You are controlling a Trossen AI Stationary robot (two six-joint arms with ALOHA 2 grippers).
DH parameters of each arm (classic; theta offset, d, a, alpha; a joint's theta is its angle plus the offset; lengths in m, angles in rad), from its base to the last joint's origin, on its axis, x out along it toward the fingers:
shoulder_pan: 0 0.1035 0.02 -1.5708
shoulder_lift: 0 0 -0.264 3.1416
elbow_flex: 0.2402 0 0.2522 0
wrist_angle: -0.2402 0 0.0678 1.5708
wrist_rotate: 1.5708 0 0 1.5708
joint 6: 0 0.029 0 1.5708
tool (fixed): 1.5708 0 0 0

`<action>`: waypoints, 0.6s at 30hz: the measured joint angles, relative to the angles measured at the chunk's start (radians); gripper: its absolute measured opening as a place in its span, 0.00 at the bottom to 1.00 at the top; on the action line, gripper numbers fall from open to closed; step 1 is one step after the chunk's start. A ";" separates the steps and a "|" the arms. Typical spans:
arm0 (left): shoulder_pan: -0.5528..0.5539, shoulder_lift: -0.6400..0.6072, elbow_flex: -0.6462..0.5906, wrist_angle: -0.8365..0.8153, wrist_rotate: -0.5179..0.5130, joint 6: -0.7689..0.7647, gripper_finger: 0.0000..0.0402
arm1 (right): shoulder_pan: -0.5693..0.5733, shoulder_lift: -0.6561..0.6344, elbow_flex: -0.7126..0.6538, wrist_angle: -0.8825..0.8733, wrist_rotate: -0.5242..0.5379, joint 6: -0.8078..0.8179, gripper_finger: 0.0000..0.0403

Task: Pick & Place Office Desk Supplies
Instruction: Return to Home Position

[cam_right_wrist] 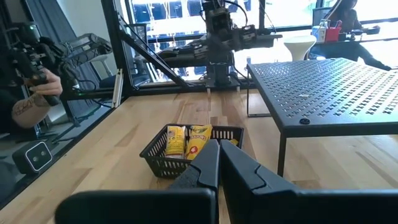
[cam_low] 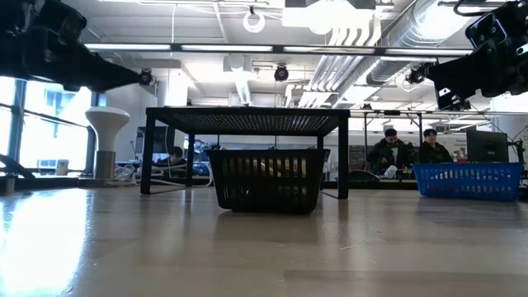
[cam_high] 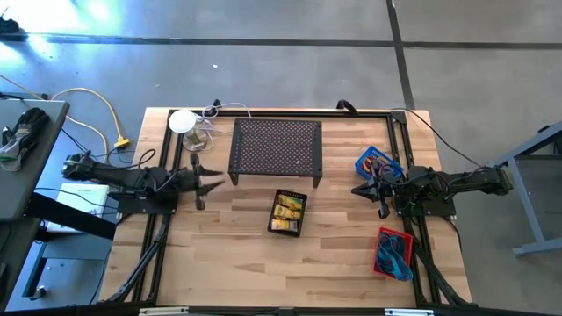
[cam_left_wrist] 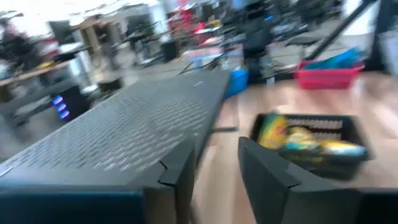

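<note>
Found yellow crayon boxes (cam_right_wrist: 188, 142) in black mesh basket (cam_right_wrist: 163, 165); judged light, stiff-sided, best pinched across narrow faces. Noted left gripper (cam_left_wrist: 216, 145) parted, empty; right gripper (cam_right_wrist: 219, 148) all but closed, empty.

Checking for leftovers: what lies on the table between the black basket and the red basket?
Nothing. In the high view, the stretch between the black basket and the red basket is bare wooden table.
</note>
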 joint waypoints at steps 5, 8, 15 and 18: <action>0.079 0.000 0.000 -0.019 0.056 -0.005 0.15 | 0.000 0.000 0.000 0.000 0.000 0.000 0.00; 0.101 0.000 -0.001 -0.020 0.081 -0.005 0.04 | 0.000 0.000 0.000 0.000 0.000 0.000 0.00; 0.108 -0.003 -0.001 -0.039 0.045 -0.026 0.00 | 0.000 0.000 0.000 0.000 0.000 0.000 0.00; 0.108 -0.003 -0.001 -0.054 0.037 -0.061 0.00 | 0.000 0.000 0.000 0.000 0.000 0.000 0.00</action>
